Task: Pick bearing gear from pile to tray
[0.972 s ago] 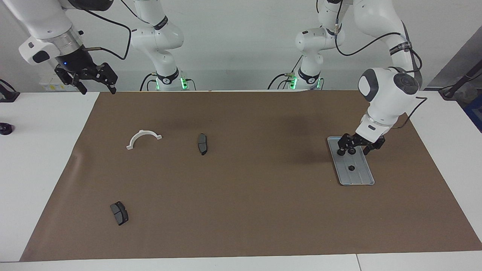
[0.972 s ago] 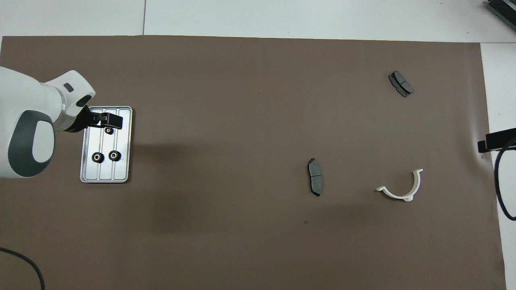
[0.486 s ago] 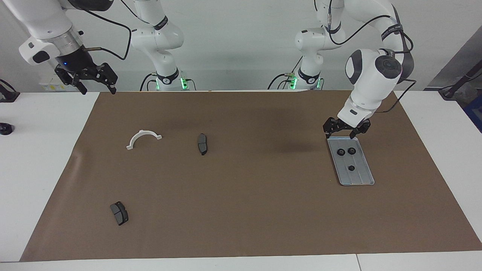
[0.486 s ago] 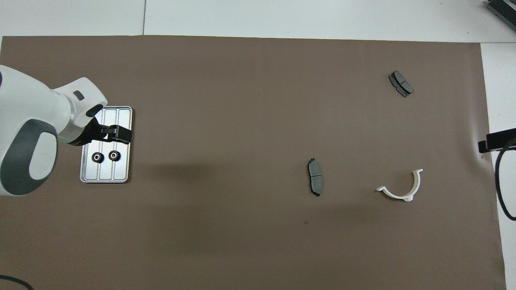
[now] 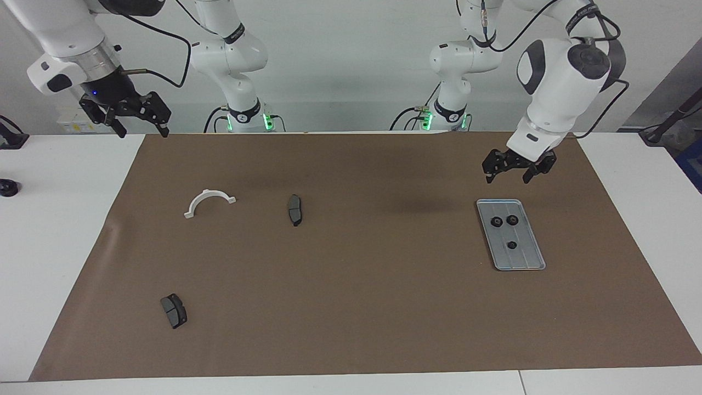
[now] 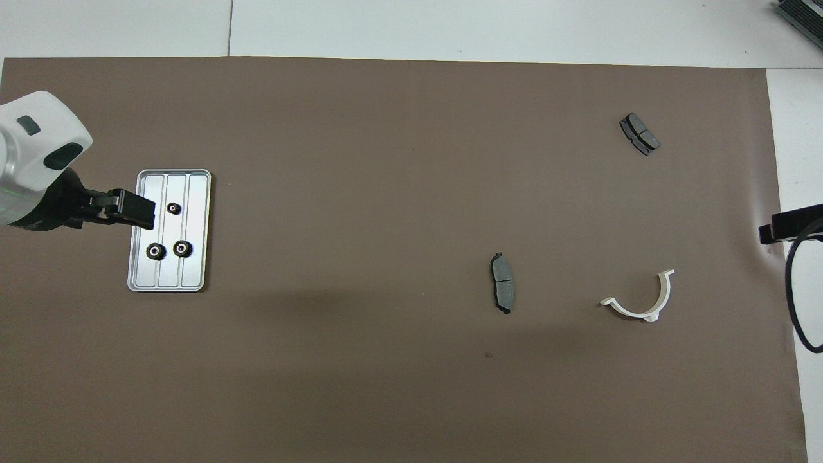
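Note:
The silver-grey ridged tray (image 5: 527,259) (image 6: 193,270) lies on the brown mat toward the left arm's end of the table. Three small black bearing gears rest in it: two side by side (image 5: 496,221) (image 5: 512,220) and one alone (image 5: 511,244), also seen from overhead (image 6: 155,251) (image 6: 182,248) (image 6: 173,208). My left gripper (image 5: 507,175) (image 6: 136,215) hangs open and empty in the air, high over the tray. My right gripper (image 5: 142,129) waits open and raised over the mat's corner at the right arm's end. No pile is in view.
A white curved bracket (image 5: 209,201) (image 6: 640,299) and a dark brake pad (image 5: 294,209) (image 6: 503,290) lie on the mat toward the right arm's end. A second brake pad (image 5: 174,310) (image 6: 640,134) lies farther from the robots. A small black part (image 5: 6,187) sits on the white table.
My left gripper has lifted off the tray and drawn back toward the robots, empty, uncovering the gears it stood over. The right arm has not moved.

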Tool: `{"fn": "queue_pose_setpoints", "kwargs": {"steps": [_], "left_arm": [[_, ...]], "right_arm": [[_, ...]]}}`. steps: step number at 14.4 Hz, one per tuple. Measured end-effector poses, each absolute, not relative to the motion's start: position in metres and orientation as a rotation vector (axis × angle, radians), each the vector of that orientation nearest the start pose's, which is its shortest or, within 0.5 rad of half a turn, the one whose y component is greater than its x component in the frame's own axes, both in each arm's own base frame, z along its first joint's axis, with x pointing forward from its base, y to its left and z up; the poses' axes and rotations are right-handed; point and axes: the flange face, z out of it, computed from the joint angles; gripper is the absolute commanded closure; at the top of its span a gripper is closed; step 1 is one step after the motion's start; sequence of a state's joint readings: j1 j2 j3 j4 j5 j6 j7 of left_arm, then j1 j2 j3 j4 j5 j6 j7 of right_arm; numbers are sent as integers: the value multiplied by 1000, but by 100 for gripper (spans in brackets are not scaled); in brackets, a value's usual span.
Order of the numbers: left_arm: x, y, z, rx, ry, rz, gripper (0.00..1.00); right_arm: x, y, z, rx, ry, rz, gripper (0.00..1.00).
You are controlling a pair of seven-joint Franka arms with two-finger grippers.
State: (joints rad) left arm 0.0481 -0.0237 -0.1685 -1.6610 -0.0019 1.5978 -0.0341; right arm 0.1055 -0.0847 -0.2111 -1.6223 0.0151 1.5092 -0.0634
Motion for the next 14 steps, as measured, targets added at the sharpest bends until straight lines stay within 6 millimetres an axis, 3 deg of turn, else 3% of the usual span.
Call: {"fn": "queue_pose_setpoints", "kwargs": {"steps": [2, 9, 14], "left_arm": [[543, -66, 607, -3133, 153, 49, 0], [545, -46, 602, -3138, 112, 87, 0], [540, -37, 618, -3144, 128, 116, 0]], "right_arm": [[519, -58, 640, -3105, 61, 43, 0], [519, -58, 640, -3105, 61, 43, 0], [519, -58, 640, -3105, 61, 43, 0]]}}
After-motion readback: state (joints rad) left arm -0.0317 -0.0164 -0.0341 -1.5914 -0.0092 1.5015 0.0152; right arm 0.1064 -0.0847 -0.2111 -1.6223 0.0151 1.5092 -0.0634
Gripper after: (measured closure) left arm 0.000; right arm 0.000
